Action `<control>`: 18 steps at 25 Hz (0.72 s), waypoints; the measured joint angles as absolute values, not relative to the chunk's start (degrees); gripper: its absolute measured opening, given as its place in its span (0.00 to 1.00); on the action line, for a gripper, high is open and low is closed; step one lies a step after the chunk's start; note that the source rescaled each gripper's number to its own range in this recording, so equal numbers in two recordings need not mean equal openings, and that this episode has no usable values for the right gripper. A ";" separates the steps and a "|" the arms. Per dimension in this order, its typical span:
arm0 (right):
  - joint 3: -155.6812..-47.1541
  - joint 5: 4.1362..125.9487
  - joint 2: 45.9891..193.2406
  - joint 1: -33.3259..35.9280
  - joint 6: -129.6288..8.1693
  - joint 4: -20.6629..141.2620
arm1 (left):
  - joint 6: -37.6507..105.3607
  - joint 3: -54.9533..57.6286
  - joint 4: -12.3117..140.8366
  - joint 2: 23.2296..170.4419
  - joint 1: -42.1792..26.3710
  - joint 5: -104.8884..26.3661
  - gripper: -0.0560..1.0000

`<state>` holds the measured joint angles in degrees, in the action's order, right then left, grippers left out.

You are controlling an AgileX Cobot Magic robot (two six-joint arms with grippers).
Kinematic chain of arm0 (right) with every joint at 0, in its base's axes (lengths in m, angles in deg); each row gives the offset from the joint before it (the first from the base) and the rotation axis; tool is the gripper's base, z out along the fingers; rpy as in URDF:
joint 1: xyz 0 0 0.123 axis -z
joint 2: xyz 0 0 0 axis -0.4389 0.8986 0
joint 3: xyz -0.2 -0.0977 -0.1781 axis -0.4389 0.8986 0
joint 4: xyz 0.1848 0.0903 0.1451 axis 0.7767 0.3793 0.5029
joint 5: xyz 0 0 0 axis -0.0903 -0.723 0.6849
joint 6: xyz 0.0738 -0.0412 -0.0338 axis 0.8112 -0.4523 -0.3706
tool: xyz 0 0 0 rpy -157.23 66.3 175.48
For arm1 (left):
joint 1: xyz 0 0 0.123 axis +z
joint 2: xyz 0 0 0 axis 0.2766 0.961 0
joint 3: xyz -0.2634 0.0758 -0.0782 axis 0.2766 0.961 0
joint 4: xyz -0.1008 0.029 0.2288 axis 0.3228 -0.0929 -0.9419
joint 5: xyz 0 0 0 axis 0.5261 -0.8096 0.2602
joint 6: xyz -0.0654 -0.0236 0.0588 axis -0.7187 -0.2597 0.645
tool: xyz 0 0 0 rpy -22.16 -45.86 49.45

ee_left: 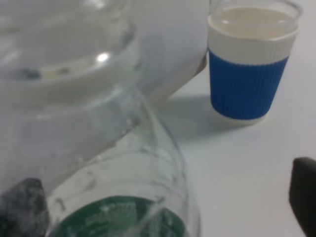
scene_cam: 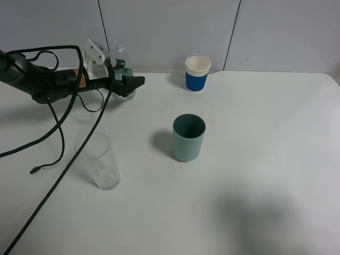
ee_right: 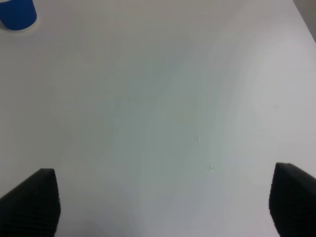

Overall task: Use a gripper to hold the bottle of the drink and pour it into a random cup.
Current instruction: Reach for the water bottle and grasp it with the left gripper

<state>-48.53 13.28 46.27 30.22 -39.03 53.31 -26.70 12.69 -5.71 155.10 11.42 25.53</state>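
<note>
The bottle (scene_cam: pixel 118 51) stands upright at the far left of the desk (scene_cam: pixel 265 170), close to the back wall. It is small and made of clear plastic. In the left wrist view its shoulders are rounded and see-through, and a dark green label with white marks wraps the body lower down. The left claw (scene_cam: pixel 127 84) reaches in from the left on its black arm and sits around the bottle. Of its 2 fingers, 1 is right against the bottle's side. The other is well apart from it, with bare desk showing in the gap, so the claw is wide and not gripping.

The cup (scene_cam: pixel 188 138), a plain teal-green cylinder that is darker inside, stands upright near the middle of the desk. It is well apart from the bottle, to its right and nearer. A blue and white paper cup (scene_cam: pixel 197 74) sits at the far side, right of the bottle. A clear glass (scene_cam: pixel 101 162) stands at the near left, with black cables (scene_cam: pixel 58 138) trailing past it.

The right claw (ee_right: pixel 162 200) is wide too, its 2 dark tips far apart above bare desk, holding nothing.
</note>
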 joint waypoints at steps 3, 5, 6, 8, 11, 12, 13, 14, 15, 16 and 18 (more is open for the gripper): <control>-48.53 13.28 46.27 30.22 -39.03 53.25 | -26.70 11.82 -4.53 156.23 10.73 25.61 1.00; -48.53 13.28 46.27 30.22 -39.03 53.11 | -26.53 11.19 -3.78 157.05 10.25 25.61 1.00; -48.53 13.28 46.27 30.22 -39.03 53.11 | -26.30 10.91 -3.62 157.27 10.12 25.61 1.00; -48.53 13.28 46.27 30.22 -39.03 53.11 | -26.23 10.49 -3.23 157.69 9.94 25.61 1.00; -48.53 13.28 46.27 30.22 -39.03 53.11 | -26.23 10.43 -2.82 157.75 9.82 25.58 1.00; -48.53 13.28 46.27 30.22 -39.03 53.11 | -26.23 10.43 -2.77 157.79 9.78 25.45 1.00; -48.53 13.28 46.27 30.22 -39.03 53.11 | -26.23 10.43 -2.70 157.79 9.73 25.44 1.00; -48.53 13.28 46.27 30.22 -39.03 53.11 | -26.23 10.43 -2.63 157.79 9.71 25.28 0.98; -48.53 13.28 46.27 30.22 -39.03 53.11 | -26.23 10.43 -2.63 157.84 9.72 25.00 0.92; -48.53 13.28 46.27 30.22 -39.03 53.09 | -26.17 10.43 -2.55 157.81 9.72 24.94 0.79; -48.53 13.28 46.27 30.22 -39.03 53.09 | -26.17 10.43 -2.55 157.81 9.72 24.59 0.43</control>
